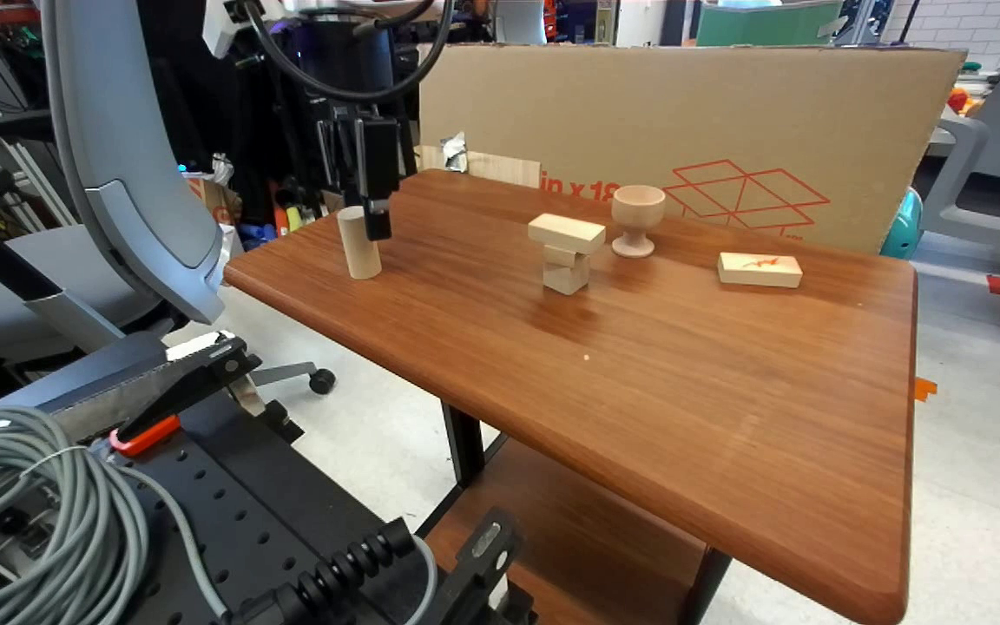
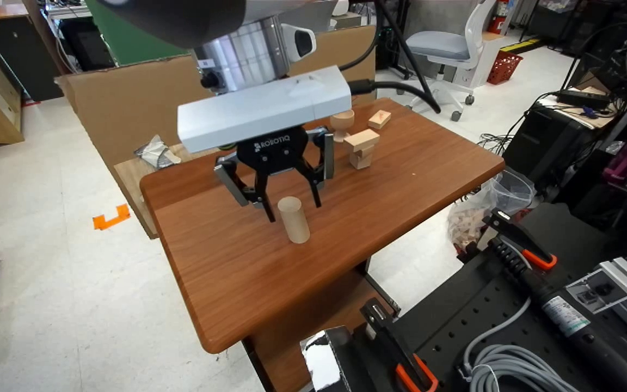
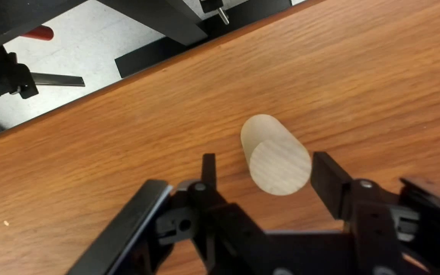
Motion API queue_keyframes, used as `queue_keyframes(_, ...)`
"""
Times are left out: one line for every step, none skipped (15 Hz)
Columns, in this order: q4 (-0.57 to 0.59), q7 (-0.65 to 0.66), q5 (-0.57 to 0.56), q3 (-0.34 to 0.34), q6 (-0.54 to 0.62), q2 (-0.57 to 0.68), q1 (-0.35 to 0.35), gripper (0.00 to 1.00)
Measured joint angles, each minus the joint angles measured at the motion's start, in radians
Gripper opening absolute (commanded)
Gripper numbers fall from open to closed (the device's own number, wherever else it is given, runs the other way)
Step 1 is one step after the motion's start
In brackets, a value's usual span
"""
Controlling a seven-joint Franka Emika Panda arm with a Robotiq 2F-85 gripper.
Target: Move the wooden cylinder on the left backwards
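Note:
The wooden cylinder [image 1: 362, 250] is pale and smooth and stands upright on the brown table [image 1: 639, 417]. It also shows in an exterior view [image 2: 295, 223] and in the wrist view [image 3: 280, 167]. My gripper [image 2: 295, 213] is open, with its fingers pointing down around the cylinder's top. In the wrist view my gripper [image 3: 264, 164] has the cylinder's top between its fingertips, very close to the right finger, with a gap to the left finger. I cannot tell whether the right finger touches it. In an exterior view a gripper finger partly overlaps the cylinder.
A small stack of wooden blocks [image 1: 565, 252], a wooden goblet [image 1: 637, 213] and a flat wooden block [image 1: 759, 270] stand farther along the table. A cardboard panel [image 1: 708, 130] rises behind the table. The table's front edge [image 3: 101, 91] lies close to the cylinder.

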Motion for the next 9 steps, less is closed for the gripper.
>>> queue_keyframes(0.001, 0.004, -0.002, -0.002, -0.001, 0.002, 0.003, 0.27)
queue_keyframes(0.003, 0.007, -0.003, -0.003, -0.002, 0.005, 0.005, 0.21)
queue_keyframes(0.004, 0.009, -0.003, -0.004, -0.002, 0.007, 0.006, 0.12)
queue_keyframes(0.004, 0.012, -0.003, -0.004, -0.003, 0.009, 0.007, 0.10)
queue_keyframes(0.006, 0.015, -0.003, -0.004, -0.005, 0.009, 0.007, 0.10)
queue_keyframes(0.007, 0.019, -0.003, -0.004, -0.006, 0.009, 0.007, 0.10)
queue_keyframes(0.008, 0.028, -0.002, -0.004, -0.007, 0.009, 0.007, 0.10)
queue_keyframes(0.012, 0.041, 0.000, -0.004, -0.008, 0.009, 0.007, 0.10)
queue_keyframes(0.018, 0.050, 0.004, -0.004, -0.009, 0.008, 0.006, 0.10)
